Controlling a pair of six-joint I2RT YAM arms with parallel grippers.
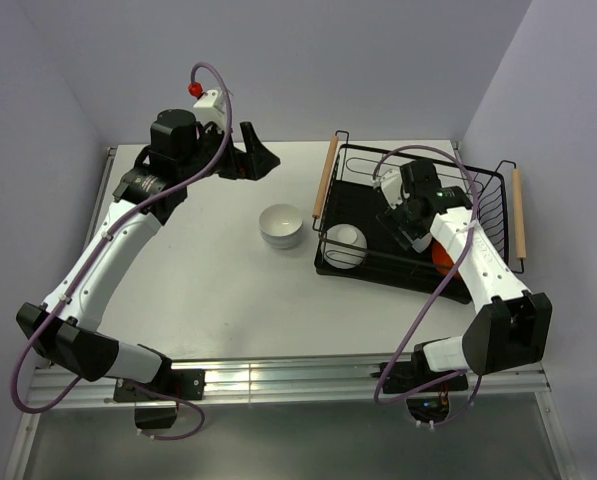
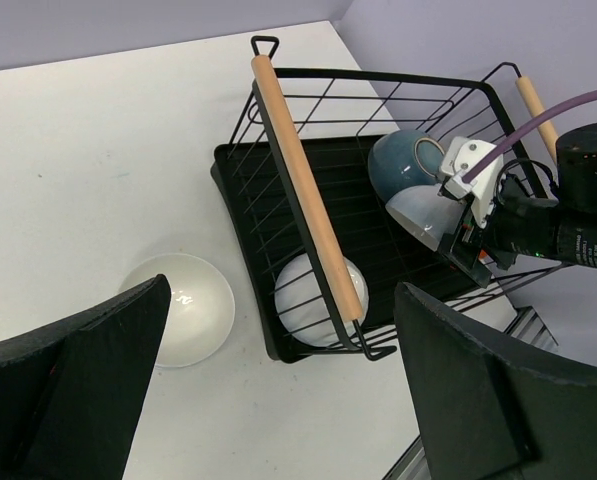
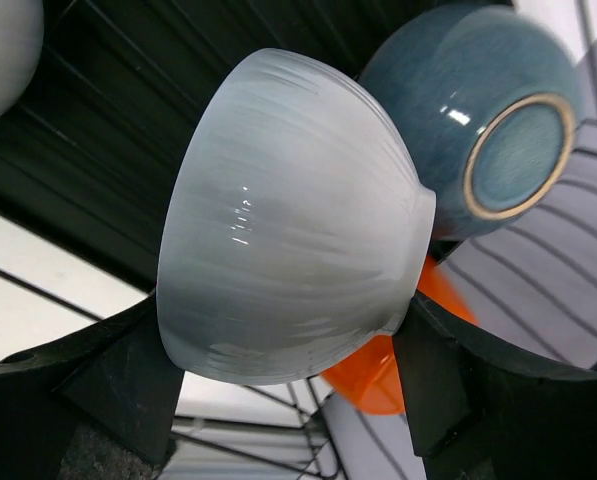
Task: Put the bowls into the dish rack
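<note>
The black wire dish rack (image 1: 488, 190) with wooden handles stands at the right; it also shows in the left wrist view (image 2: 308, 180). My right gripper (image 1: 396, 200) is inside it, shut on a white bowl (image 3: 288, 215) held on its side (image 2: 418, 215). Beside that bowl, the dark blue bowl (image 3: 488, 120) and the orange bowl (image 3: 388, 375) sit in the rack. Another white bowl (image 1: 345, 245) lies in the rack's near left corner. A white bowl (image 1: 281, 225) stands on the table left of the rack. My left gripper (image 1: 258, 160) is open and empty, high above the table's back.
The rack's left wooden handle (image 2: 303, 185) runs beside the white bowl in the rack (image 2: 313, 300). The loose white bowl (image 2: 178, 308) is on bare white table. Purple walls close in the back and both sides.
</note>
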